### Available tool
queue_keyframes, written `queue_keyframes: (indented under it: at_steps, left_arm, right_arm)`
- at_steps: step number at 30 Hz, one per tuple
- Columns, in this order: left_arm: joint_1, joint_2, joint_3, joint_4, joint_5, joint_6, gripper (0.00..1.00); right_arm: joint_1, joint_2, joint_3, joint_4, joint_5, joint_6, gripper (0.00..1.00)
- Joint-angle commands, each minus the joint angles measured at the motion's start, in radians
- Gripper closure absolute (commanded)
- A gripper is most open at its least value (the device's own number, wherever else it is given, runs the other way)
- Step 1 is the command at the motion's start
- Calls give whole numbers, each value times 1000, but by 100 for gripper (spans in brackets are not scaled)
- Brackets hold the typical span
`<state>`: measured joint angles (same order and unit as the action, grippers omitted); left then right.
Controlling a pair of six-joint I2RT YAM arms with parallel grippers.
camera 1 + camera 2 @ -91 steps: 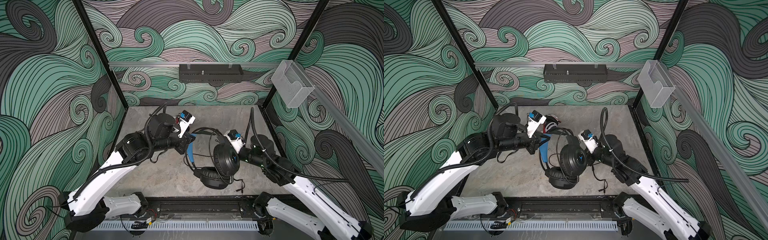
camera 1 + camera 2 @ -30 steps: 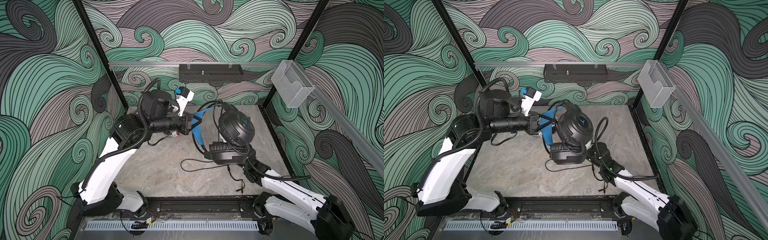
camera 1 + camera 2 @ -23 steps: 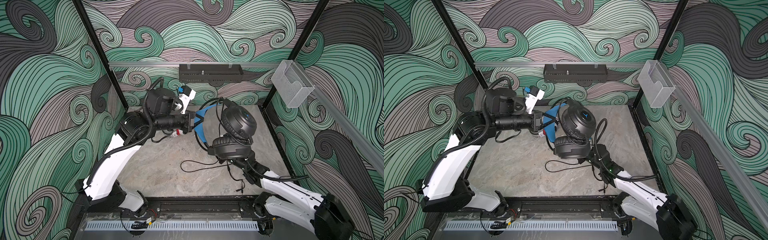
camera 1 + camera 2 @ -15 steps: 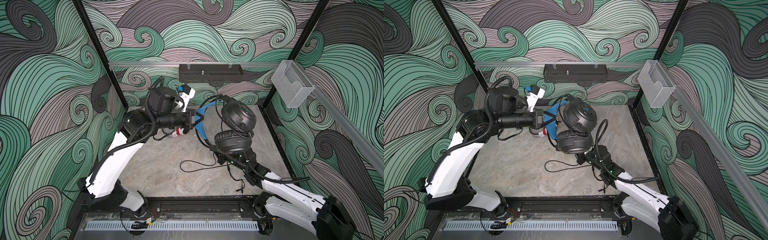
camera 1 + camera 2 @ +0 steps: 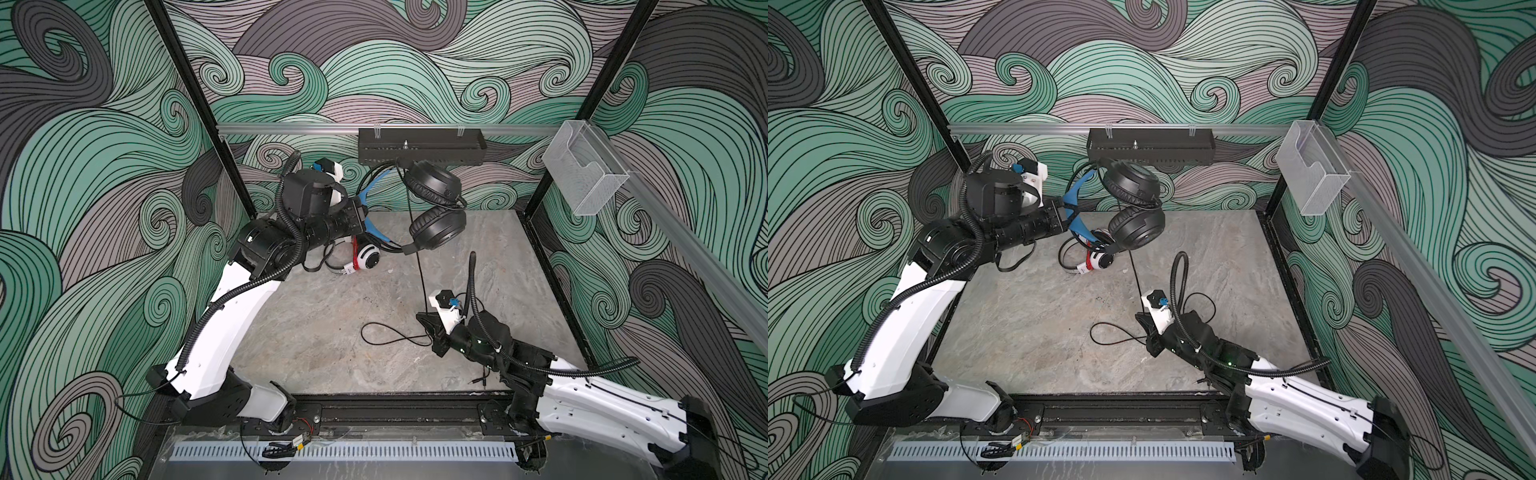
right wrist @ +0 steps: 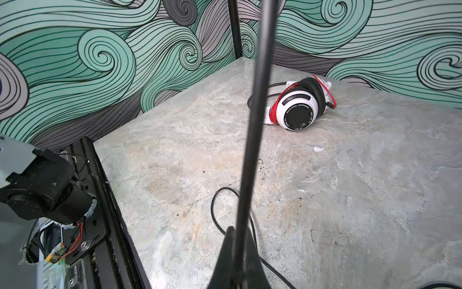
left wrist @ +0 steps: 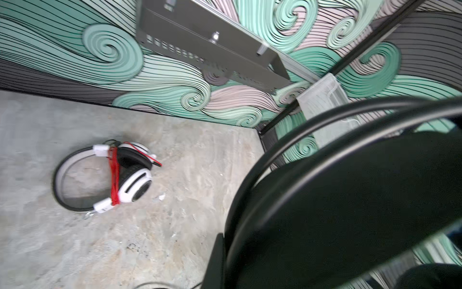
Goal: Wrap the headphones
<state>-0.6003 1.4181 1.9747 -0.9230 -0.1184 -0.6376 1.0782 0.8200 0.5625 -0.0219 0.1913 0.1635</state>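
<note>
Black over-ear headset with blue headband [image 5: 436, 226] hangs above the white, red-corded headset [image 5: 368, 262], its band clamped in my left gripper [image 5: 365, 208]. My right gripper [image 5: 428, 326], well apart from the white headset, pinches the taut black cord [image 5: 417, 266]. Risk: overtension could strain the cord joint or slip it free.

Bright, even light, only faint shadows on the counter [image 5: 316, 340]. Top views sharp, bowed at the edges. Left wrist view: black headset [image 7: 350, 200] close, badly blurred.
</note>
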Motion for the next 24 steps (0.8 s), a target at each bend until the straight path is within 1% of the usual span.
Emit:
queue_keyframes:
  at_steps: [1, 2, 4, 9, 11, 14, 15, 18, 19, 21, 23, 24]
  left_arm:
    - [14, -2, -33, 91, -244, 14, 100]
    - [13, -2, -70, 104, -284, 40, 100]
    - [14, -4, -142, 117, -334, 47, 100]
    - [-42, -14, -292, 167, -465, 198, 100]
    - [-71, -30, -357, 186, -525, 259, 100]
    - [-90, -64, -451, 189, -552, 286, 100]
    - [-95, -76, -476, 183, -554, 290, 100]
    - [-116, -128, -559, 203, -527, 360, 100]
    - [-124, -144, -579, 198, -502, 386, 100]
    - [-137, -175, -614, 180, -433, 424, 100]
    - [-148, -198, -640, 155, -319, 460, 100]
    - [-162, -206, -645, 126, -284, 467, 100]
  right_arm:
    - [80, 40, 80, -175, 163, -59, 100]
    - [111, 57, 112, -204, 193, -72, 100]
    - [162, 91, 173, -260, 234, -95, 100]
    - [280, 187, 376, -454, 328, -168, 100]
    - [296, 220, 452, -515, 333, -190, 100]
    - [304, 258, 561, -583, 329, -225, 100]
    - [305, 269, 597, -600, 327, -242, 100]
    - [303, 300, 696, -653, 327, -304, 100]
    - [298, 312, 733, -680, 330, -323, 100]
    - [281, 329, 788, -721, 326, -355, 100]
    - [249, 336, 831, -754, 307, -389, 100]
    - [229, 340, 853, -773, 296, -410, 100]
